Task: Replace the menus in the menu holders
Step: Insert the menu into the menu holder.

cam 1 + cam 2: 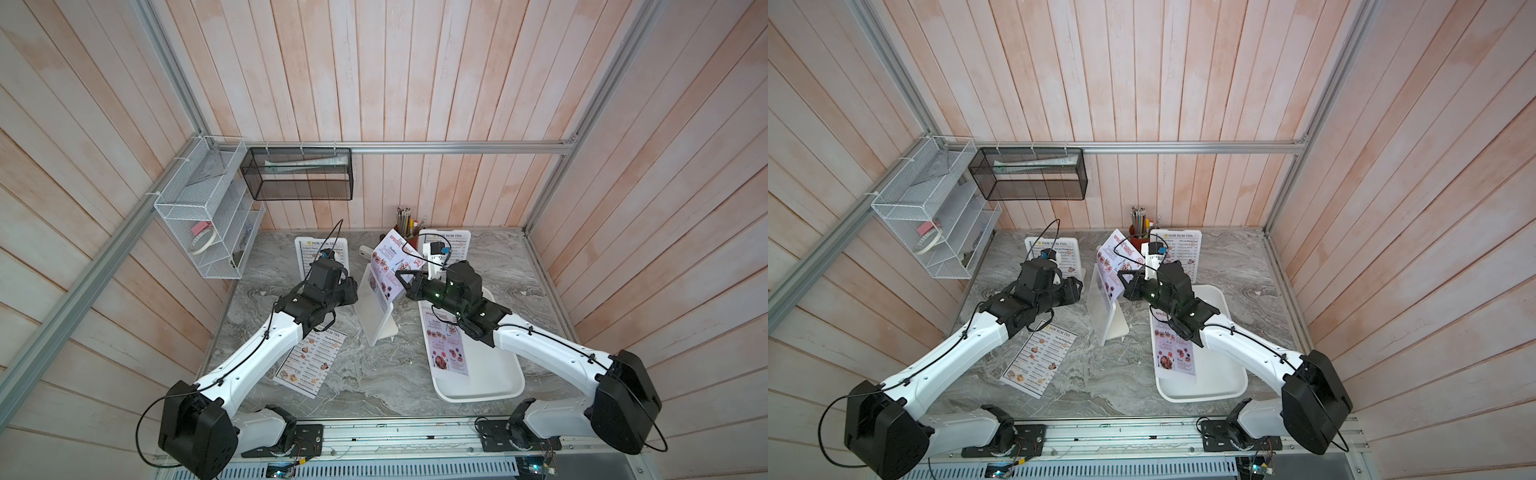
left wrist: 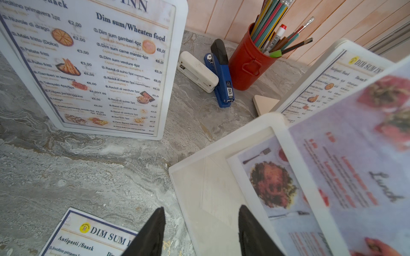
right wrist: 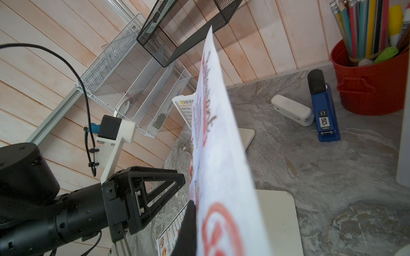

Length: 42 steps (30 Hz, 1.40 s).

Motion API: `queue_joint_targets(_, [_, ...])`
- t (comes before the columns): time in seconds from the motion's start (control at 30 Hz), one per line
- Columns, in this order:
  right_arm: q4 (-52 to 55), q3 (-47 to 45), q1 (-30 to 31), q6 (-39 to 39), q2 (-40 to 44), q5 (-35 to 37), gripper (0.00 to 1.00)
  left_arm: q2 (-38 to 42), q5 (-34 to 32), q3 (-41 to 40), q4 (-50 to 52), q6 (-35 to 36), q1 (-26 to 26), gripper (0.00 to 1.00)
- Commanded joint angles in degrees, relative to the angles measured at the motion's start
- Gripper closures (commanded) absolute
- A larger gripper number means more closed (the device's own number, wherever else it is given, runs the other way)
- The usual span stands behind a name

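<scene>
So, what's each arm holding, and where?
Right fingers pinch the special menu by its side edge; whether the left fingers grip the holder cannot be told.

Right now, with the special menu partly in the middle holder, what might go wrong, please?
The right tool pinches the SPECIAL MENU sheet by one edge; it sticks out of the middle holder askew and may buckle or jam.
The left tool stands open at the holder's edge, so the holder could slide or tip.
</scene>
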<state>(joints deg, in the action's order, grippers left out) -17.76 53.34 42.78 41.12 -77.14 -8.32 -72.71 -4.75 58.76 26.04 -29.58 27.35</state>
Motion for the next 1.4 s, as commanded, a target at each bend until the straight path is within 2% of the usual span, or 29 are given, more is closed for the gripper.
queue_joint_targets(0.0, [-2.77,-0.51,0.76,0.36,1.20,2.00,0.97,-0.42,0.70,-0.67,-1.34,0.34,-0.39,0.44])
queue_joint_targets(0.23, [-3.50,-0.87,1.60,0.43,1.21,2.96,0.96,-0.25,0.84,-0.99,-1.50,0.34,-0.68,0.44])
queue_joint_targets(0.67, [0.14,-1.16,3.53,0.45,2.83,3.79,0.82,0.08,1.05,-1.42,-1.91,0.30,-0.73,0.44])
queue_joint_targets(1.17, [2.88,-1.87,7.83,2.72,1.91,4.28,0.79,-0.01,1.33,-1.63,-2.62,0.30,-0.78,0.45])
queue_joint_targets(1.37, [8.04,1.27,6.96,-1.07,2.13,5.77,0.71,0.19,1.41,-2.13,-2.81,-0.10,-0.85,0.44])
